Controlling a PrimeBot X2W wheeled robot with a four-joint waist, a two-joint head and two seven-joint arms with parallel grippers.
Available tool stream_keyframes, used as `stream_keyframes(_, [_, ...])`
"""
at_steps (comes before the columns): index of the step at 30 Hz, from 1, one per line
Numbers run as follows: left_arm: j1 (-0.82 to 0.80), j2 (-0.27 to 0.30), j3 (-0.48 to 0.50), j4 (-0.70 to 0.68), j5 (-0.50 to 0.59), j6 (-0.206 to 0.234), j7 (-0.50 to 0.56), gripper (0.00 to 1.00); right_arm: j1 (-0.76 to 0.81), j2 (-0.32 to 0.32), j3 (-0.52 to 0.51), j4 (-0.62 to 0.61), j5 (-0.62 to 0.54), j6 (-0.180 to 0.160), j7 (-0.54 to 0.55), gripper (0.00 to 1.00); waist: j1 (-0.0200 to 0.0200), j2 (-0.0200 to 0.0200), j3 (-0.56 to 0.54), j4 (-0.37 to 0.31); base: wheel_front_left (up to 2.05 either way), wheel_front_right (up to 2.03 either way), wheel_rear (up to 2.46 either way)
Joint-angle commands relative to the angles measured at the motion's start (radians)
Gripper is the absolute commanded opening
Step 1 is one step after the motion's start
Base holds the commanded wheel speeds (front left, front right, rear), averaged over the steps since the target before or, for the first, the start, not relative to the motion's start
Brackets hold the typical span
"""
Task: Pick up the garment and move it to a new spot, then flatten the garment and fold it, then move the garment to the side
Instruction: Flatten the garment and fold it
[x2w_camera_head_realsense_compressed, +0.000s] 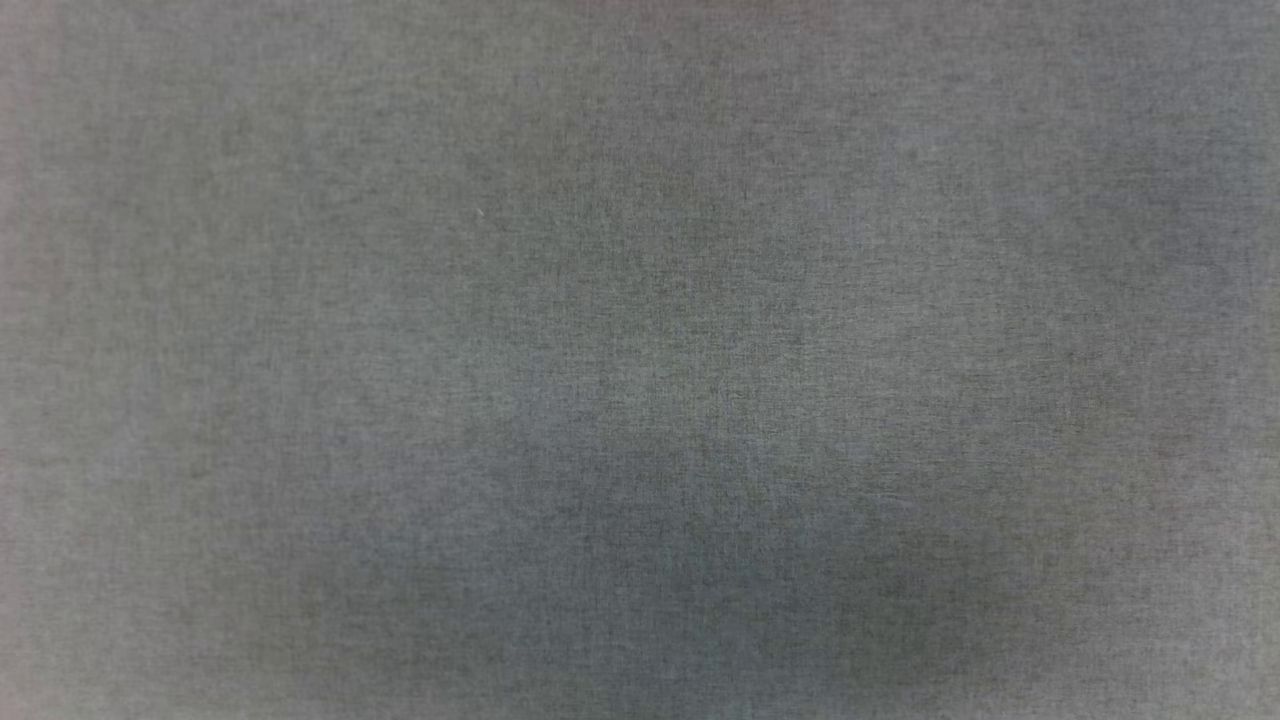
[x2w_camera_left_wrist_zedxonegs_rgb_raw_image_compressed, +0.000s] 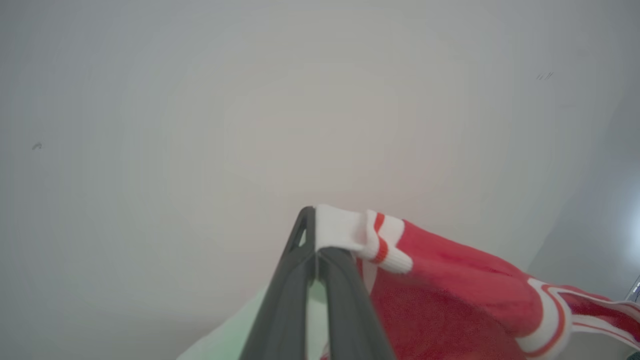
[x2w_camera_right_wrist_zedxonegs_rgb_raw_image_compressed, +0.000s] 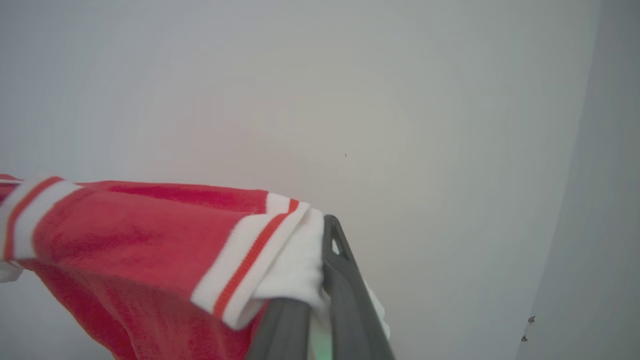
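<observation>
The garment (x2w_camera_left_wrist_zedxonegs_rgb_raw_image_compressed: 450, 295) is a red shirt with white sleeves and red-white striped trim, held up in the air between both arms. In the left wrist view my left gripper (x2w_camera_left_wrist_zedxonegs_rgb_raw_image_compressed: 316, 240) is shut on the garment's white sleeve edge, and the red cloth hangs away to the right. In the right wrist view my right gripper (x2w_camera_right_wrist_zedxonegs_rgb_raw_image_compressed: 322, 250) is shut on the other white sleeve of the garment (x2w_camera_right_wrist_zedxonegs_rgb_raw_image_compressed: 125, 235), whose red body stretches off to the left. The print on the shirt is hidden.
The head view looks down on a plain grey cloth-covered surface (x2w_camera_head_realsense_compressed: 640, 360). Behind the garment both wrist views face a pale blank wall (x2w_camera_left_wrist_zedxonegs_rgb_raw_image_compressed: 250, 125), with a darker wall corner (x2w_camera_right_wrist_zedxonegs_rgb_raw_image_compressed: 600, 200) at the right.
</observation>
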Motion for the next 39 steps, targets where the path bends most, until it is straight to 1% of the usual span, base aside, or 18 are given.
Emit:
stream_keyframes(1, [0.026, 0.018, 0.011, 0.014, -0.022, 0.001, 0.008, 0.00, 0.028, -0.010, 0.007, 0.002, 0.003, -0.004, -0.002, 0.00, -0.0001, 0.0000, -0.008, 0.001, 0.00, 0.00, 0.00])
stream_keyframes(3, [0.095, 0.010, 0.027, -0.002, -0.073, -0.001, 0.080, 0.00, 0.080, -0.020, 0.055, -0.029, 0.016, -0.004, 0.003, 0.00, -0.0001, 0.0000, -0.023, -0.001, 0.00, 0.00, 0.00])
stream_keyframes(4, [0.123, 0.022, 0.028, -0.032, -0.086, -0.001, 0.107, 0.00, 0.113, -0.030, 0.074, -0.050, 0.030, -0.004, 0.008, 0.00, -0.0001, 0.0000, -0.029, 0.001, 0.00, 0.00, 0.00])
stream_keyframes(5, [0.167, 0.039, 0.021, -0.058, -0.100, -0.002, 0.144, 0.00, 0.151, -0.043, 0.089, -0.072, 0.045, -0.004, 0.018, 0.00, -0.0001, 0.0000, -0.035, 0.001, 0.00, 0.00, 0.00])
stream_keyframes(8, [0.305, 0.089, 0.029, -0.168, -0.159, -0.002, 0.197, 0.00, 0.282, -0.090, 0.157, -0.170, 0.085, -0.003, 0.061, 0.00, -0.0001, 0.0000, -0.053, 0.008, 0.00, 0.00, 0.00])
stream_keyframes(10, [0.400, 0.133, 0.016, -0.255, -0.168, -0.002, 0.228, 0.00, 0.376, -0.137, 0.193, -0.252, 0.115, -0.003, 0.093, 0.00, -0.0001, 0.0000, -0.067, 0.012, 0.00, 0.00, 0.00])
stream_keyframes(12, [0.505, 0.166, 0.010, -0.338, -0.199, -0.002, 0.254, 0.00, 0.476, -0.190, 0.199, -0.333, 0.154, -0.003, 0.116, 0.00, -0.0001, 0.0000, -0.087, 0.019, 0.00, 0.00, 0.00])
stream_keyframes(14, [0.612, 0.214, -0.018, -0.419, -0.201, -0.002, 0.281, 0.00, 0.582, -0.234, 0.206, -0.418, 0.183, -0.003, 0.146, 0.00, -0.0001, 0.0000, -0.107, 0.022, 0.00, 0.00, 0.00])
stream_keyframes(16, [0.727, 0.256, -0.026, -0.492, -0.244, -0.002, 0.311, 0.00, 0.693, -0.280, 0.191, -0.495, 0.213, -0.003, 0.180, 0.00, -0.0001, 0.0000, -0.130, 0.028, 0.00, 0.00, 0.00])
stream_keyframes(17, [0.774, 0.283, -0.037, -0.529, -0.243, -0.002, 0.319, 0.00, 0.743, -0.299, 0.182, -0.533, 0.225, -0.003, 0.196, 0.00, -0.0001, 0.0000, -0.140, 0.029, 0.00, 0.00, 0.00])
stream_keyframes(19, [0.876, 0.316, -0.038, -0.605, -0.277, -0.002, 0.309, 0.00, 0.851, -0.338, 0.145, -0.595, 0.249, -0.003, 0.230, 0.00, -0.0001, 0.0000, -0.161, 0.035, 0.00, 0.00, 0.00])
stream_keyframes(22, [1.028, 0.380, -0.052, -0.721, -0.298, -0.001, 0.281, 0.00, 1.012, -0.376, 0.081, -0.677, 0.275, -0.003, 0.275, 0.00, -0.0001, 0.0000, -0.191, 0.039, 0.00, 0.00, 0.00])
stream_keyframes(25, [1.164, 0.447, -0.078, -0.823, -0.292, 0.001, 0.240, 0.00, 1.163, -0.395, 0.014, -0.750, 0.262, -0.003, 0.313, 0.00, -0.0001, 0.0000, -0.219, 0.043, 0.00, 0.00, 0.00])
stream_keyframes(27, [1.246, 0.478, -0.100, -0.888, -0.290, 0.013, 0.213, 0.00, 1.264, -0.398, -0.030, -0.794, 0.249, -0.003, 0.343, 0.00, -0.0001, 0.0000, -0.235, 0.046, 0.00, 0.00, 0.00])
stream_keyframes(29, [1.318, 0.512, -0.119, -0.954, -0.285, 0.028, 0.186, 0.00, 1.360, -0.395, -0.076, -0.845, 0.225, -0.003, 0.379, 0.00, -0.0001, 0.0000, -0.247, 0.051, 0.00, 0.00, 0.00])
stream_keyframes(33, [1.428, 0.582, -0.158, -1.087, -0.263, 0.038, 0.150, 0.00, 1.550, -0.377, -0.179, -0.955, 0.194, -0.003, 0.464, 0.00, -0.0001, 0.0000, -0.264, 0.060, 0.00, 0.00, 0.00])
stream_keyframes(36, [1.498, 0.637, -0.183, -1.177, -0.263, 0.056, 0.134, 0.00, 1.691, -0.350, -0.279, -1.038, 0.160, -0.003, 0.542, 0.00, -0.0001, 0.0000, -0.274, 0.064, 0.00, 0.00, 0.00])
stream_keyframes(39, [1.559, 0.691, -0.203, -1.261, -0.262, 0.078, 0.113, 0.00, 1.826, -0.308, -0.379, -1.136, 0.133, -0.003, 0.633, 0.00, -0.0001, 0.0000, -0.279, 0.064, 0.00, 0.00, 0.00])
